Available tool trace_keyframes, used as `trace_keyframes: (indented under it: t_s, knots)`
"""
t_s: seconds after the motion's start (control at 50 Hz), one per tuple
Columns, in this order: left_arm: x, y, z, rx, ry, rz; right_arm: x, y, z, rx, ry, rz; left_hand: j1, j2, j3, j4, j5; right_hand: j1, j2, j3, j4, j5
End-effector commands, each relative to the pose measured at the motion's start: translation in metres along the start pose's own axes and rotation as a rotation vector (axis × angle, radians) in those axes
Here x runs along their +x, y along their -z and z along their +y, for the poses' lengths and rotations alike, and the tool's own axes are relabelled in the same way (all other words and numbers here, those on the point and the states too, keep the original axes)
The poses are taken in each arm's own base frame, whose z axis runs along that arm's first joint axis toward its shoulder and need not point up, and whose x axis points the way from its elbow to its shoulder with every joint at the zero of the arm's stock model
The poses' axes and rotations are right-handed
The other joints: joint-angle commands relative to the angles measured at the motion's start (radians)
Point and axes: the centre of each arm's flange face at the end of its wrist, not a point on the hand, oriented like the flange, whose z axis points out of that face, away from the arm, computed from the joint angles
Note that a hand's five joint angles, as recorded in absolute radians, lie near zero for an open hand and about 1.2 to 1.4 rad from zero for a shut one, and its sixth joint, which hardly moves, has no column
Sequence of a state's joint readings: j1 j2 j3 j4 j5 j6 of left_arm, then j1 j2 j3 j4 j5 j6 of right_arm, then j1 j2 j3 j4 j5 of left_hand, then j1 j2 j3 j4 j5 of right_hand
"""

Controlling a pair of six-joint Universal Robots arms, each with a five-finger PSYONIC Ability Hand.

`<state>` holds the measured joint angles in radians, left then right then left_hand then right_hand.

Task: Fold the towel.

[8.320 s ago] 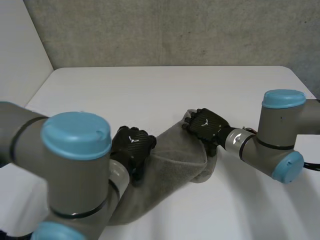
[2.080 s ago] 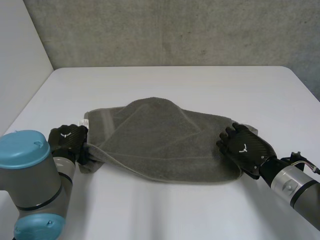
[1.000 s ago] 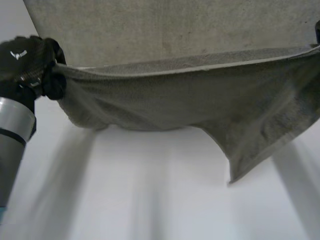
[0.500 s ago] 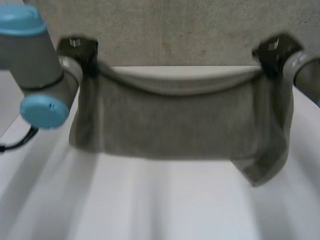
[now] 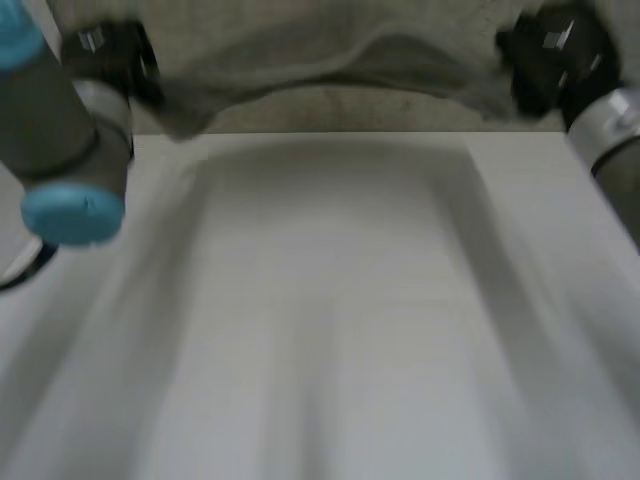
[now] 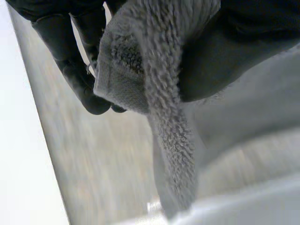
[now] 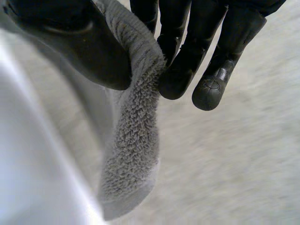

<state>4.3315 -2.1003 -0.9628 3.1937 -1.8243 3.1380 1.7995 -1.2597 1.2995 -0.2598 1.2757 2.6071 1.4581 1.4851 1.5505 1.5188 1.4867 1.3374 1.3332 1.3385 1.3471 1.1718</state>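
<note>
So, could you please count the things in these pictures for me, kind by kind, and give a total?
towel: 1, grey, held up in the air
robot hands: 2, the left hand and the right hand, each pinching one end of the towel
table: 1, white
Total: 4

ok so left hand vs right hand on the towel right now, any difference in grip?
The left hand holds the towel at its left end, and the right hand holds its right end. At the left hand a thick bunched corner sits between thumb and fingers, while at the right hand there is just a narrow folded edge. Both are pinched shut on the towel, high above the table, with the cloth spanning between them.
</note>
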Motion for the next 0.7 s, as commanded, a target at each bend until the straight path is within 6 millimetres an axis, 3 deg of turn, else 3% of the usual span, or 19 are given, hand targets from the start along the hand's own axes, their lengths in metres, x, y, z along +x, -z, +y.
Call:
trace_keyframes:
  t_s: [0.02, 0.04, 0.06, 0.08, 0.1, 0.16, 0.28, 0.34, 0.38, 0.5, 0.54, 0.66, 0.7]
  knots:
    - [-0.018, 0.04, 0.106, -0.236, -0.059, 0.056, -0.052, 0.042, 0.066, -0.166, 0.021, -0.227, -0.062, -0.089, -0.154, -0.123, -0.265, 0.059, 0.063, 0.058, 0.049, 0.05]
    - [-0.018, 0.051, 0.124, -0.265, -0.066, 0.083, -0.065, 0.051, 0.085, -0.219, 0.018, -0.273, -0.062, -0.089, -0.154, -0.123, -0.265, 0.059, 0.063, 0.058, 0.049, 0.05]
    - [-0.018, 0.051, 0.124, -0.265, -0.066, 0.083, -0.077, 0.06, 0.105, -0.28, 0.019, -0.31, -0.062, -0.089, -0.154, -0.123, -0.265, 0.059, 0.063, 0.058, 0.049, 0.05]
    - [-0.018, 0.061, 0.138, -0.288, -0.07, 0.104, -0.077, 0.06, 0.105, -0.28, 0.019, -0.31, -0.062, -0.089, -0.154, -0.123, -0.265, 0.059, 0.063, 0.058, 0.049, 0.05]
    - [-0.02, 0.07, 0.15, -0.31, -0.07, 0.121, -0.085, 0.069, 0.119, -0.328, 0.024, -0.339, -0.062, -0.089, -0.154, -0.123, -0.265, 0.059, 0.063, 0.058, 0.049, 0.05]
    - [-0.025, 0.085, 0.166, -0.356, -0.074, 0.135, -0.095, 0.08, 0.133, -0.381, 0.063, -0.383, -0.062, -0.089, -0.154, -0.123, -0.265, 0.059, 0.063, 0.058, 0.049, 0.05]
    - [-0.032, 0.098, 0.174, -0.405, -0.078, 0.127, -0.092, 0.086, 0.138, -0.437, 0.11, -0.377, -0.062, -0.089, -0.154, -0.123, -0.265, 0.059, 0.063, 0.058, 0.049, 0.05]
    - [-0.04, 0.1, 0.167, -0.407, -0.076, 0.104, -0.085, 0.088, 0.136, -0.484, 0.117, -0.345, -0.062, -0.089, -0.154, -0.123, -0.265, 0.059, 0.063, 0.058, 0.049, 0.05]
    - [-0.047, 0.104, 0.152, -0.395, -0.073, 0.085, -0.076, 0.092, 0.126, -0.502, 0.119, -0.321, -0.062, -0.089, -0.154, -0.123, -0.265, 0.059, 0.063, 0.058, 0.049, 0.05]
    - [-0.05, 0.114, 0.128, -0.37, -0.07, 0.081, -0.053, 0.101, 0.105, -0.501, 0.123, -0.277, -0.062, -0.089, -0.154, -0.123, -0.265, 0.059, 0.063, 0.058, 0.049, 0.05]
    - [-0.052, 0.124, 0.107, -0.335, -0.067, 0.079, -0.036, 0.109, 0.091, -0.502, 0.125, -0.246, -0.062, -0.089, -0.154, -0.123, -0.265, 0.059, 0.063, 0.058, 0.049, 0.05]
    - [-0.053, 0.143, 0.082, -0.295, -0.062, 0.084, -0.015, 0.131, 0.065, -0.55, 0.062, -0.286, -0.062, -0.089, -0.154, -0.123, -0.265, 0.059, 0.063, 0.058, 0.049, 0.05]
    - [-0.052, 0.161, 0.07, -0.284, -0.058, 0.112, -0.012, 0.137, 0.059, -0.566, 0.036, -0.305, -0.062, -0.089, -0.154, -0.123, -0.265, 0.059, 0.063, 0.058, 0.049, 0.05]
